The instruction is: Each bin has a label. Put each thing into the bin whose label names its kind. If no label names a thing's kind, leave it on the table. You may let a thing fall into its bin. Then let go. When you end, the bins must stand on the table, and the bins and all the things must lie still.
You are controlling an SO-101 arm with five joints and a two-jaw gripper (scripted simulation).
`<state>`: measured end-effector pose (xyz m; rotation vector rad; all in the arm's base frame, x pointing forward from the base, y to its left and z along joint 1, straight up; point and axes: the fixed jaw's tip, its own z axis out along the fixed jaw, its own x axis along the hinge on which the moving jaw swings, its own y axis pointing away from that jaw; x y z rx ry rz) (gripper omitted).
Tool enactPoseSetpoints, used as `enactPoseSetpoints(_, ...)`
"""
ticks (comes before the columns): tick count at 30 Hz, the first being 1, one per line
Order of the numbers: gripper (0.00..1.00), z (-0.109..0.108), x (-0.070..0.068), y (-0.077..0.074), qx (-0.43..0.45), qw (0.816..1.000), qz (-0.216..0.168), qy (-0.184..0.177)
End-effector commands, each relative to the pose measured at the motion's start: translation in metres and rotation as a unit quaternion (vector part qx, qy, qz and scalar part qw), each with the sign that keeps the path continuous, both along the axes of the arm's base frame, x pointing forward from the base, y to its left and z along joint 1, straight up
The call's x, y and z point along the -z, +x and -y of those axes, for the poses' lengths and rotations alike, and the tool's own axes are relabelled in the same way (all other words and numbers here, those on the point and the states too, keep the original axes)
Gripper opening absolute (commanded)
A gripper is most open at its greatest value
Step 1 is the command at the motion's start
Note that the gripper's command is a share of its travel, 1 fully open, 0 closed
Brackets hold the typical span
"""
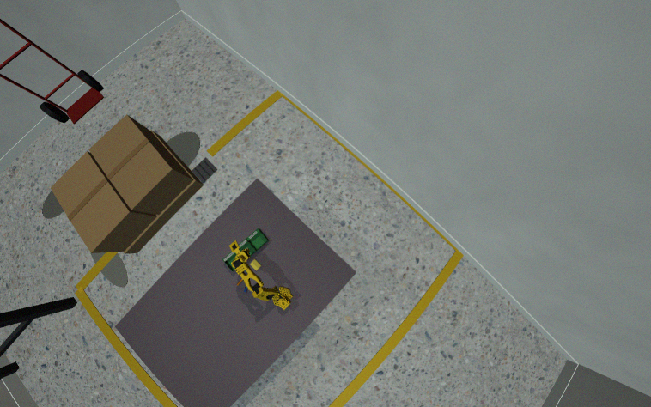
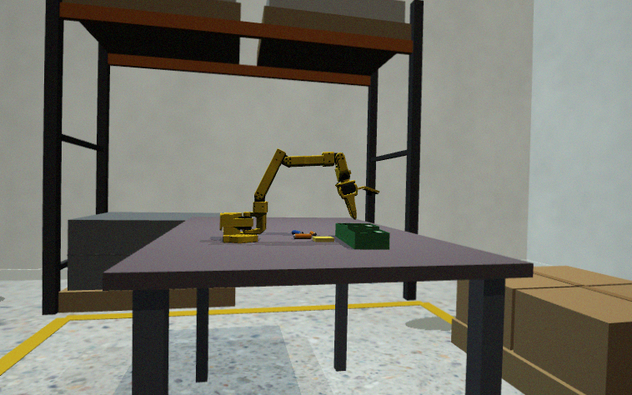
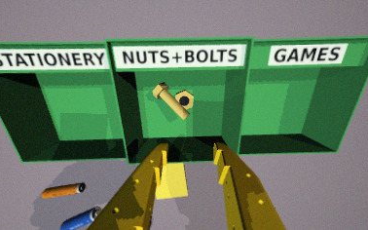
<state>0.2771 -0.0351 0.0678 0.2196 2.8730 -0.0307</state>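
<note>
Three joined green bins stand on the table, labelled STATIONERY, NUTS+BOLTS and GAMES. A tan bolt (image 3: 171, 100) and a nut (image 3: 184, 99) lie in the NUTS+BOLTS bin. The STATIONERY and GAMES bins look empty. My gripper (image 3: 190, 156) hangs above the near edge of the middle bin, fingers a little apart with nothing between them; it also shows in the exterior view (image 2: 353, 211). A flat yellow square (image 3: 171, 181) lies on the table below the fingers. An orange cylinder (image 3: 63, 190) and a blue cylinder (image 3: 80, 219) lie at the lower left.
The arm's base (image 2: 239, 227) sits on the table to the left of the loose things in the exterior view. The bins (image 2: 362, 235) stand near the table's middle. Cardboard boxes (image 2: 579, 313) and a shelf rack (image 2: 230, 43) stand off the table.
</note>
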Motion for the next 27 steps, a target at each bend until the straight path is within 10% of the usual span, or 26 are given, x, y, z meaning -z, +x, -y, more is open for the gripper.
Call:
enactPoseSetpoints(1,0.17,-0.001,-0.02,0.006,-0.001,0.999,0.039,-0.004)
enactPoseSetpoints(27,0.34,-0.037,-0.002,-0.065,-0.081,0.993,-0.084,0.005)
